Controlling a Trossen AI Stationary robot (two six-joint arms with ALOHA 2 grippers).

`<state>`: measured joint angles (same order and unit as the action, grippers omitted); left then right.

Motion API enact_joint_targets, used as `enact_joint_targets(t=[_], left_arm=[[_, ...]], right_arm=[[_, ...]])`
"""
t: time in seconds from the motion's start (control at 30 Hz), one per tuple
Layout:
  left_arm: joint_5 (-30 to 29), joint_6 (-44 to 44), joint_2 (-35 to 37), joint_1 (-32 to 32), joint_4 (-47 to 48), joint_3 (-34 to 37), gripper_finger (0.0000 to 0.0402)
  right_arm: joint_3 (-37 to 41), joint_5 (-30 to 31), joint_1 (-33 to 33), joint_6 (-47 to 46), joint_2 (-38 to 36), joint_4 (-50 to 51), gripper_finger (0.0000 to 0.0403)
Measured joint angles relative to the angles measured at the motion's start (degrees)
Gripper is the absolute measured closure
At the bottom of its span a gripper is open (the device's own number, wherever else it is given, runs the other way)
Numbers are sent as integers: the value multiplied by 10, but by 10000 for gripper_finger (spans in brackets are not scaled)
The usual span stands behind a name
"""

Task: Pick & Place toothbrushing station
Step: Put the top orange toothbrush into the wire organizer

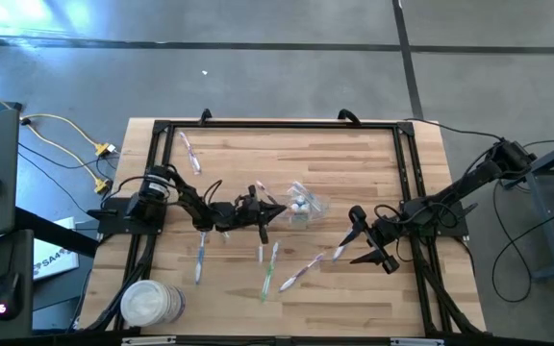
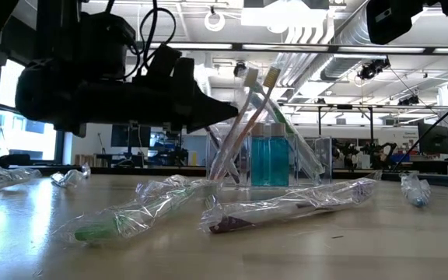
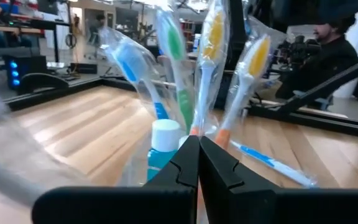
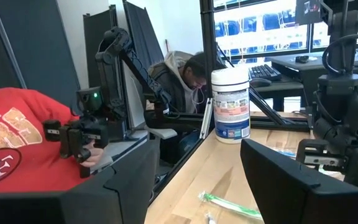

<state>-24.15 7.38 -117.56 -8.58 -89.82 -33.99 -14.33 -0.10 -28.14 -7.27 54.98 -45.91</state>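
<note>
Left gripper (image 1: 265,213) closed empty beside transparent container (image 1: 301,204) of toothbrushes; right gripper (image 1: 364,242) hovered, fingers apart, over wrapped toothbrushes (image 1: 301,273) strewn on worktop (image 1: 354,173).

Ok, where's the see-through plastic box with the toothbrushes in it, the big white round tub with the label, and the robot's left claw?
clear plastic container (image 2: 269,159), low view, on its front wall.
white labelled tub (image 4: 231,106), right wrist view, on its label.
left gripper (image 1: 261,213), high view, at its shut fingertips.
</note>
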Motion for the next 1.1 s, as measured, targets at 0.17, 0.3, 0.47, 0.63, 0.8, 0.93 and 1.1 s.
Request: enact_joint_targets(t=[0.17,0.3,0.47,0.63,0.8,0.93,1.1], left_arm=[[8,7,-5,0,0,-6,402],[8,6,-3,0,0,-6,402],[1,0,-3,0,0,-6,393],[-4,15,-3,0,0,-6,376],[-5,34,-3,0,0,-6,371],[4,34,-2,0,0,-6,371],[8,11,-2,0,3,-6,371]], right_arm=[[0,0,0,0,0,0,177],[0,0,0,0,0,1,177],[0,0,0,0,0,3,177],[0,0,0,0,0,3,177],[0,0,0,0,0,3,177],[0,0,0,0,0,3,177],[0,0,0,0,0,4,177]])
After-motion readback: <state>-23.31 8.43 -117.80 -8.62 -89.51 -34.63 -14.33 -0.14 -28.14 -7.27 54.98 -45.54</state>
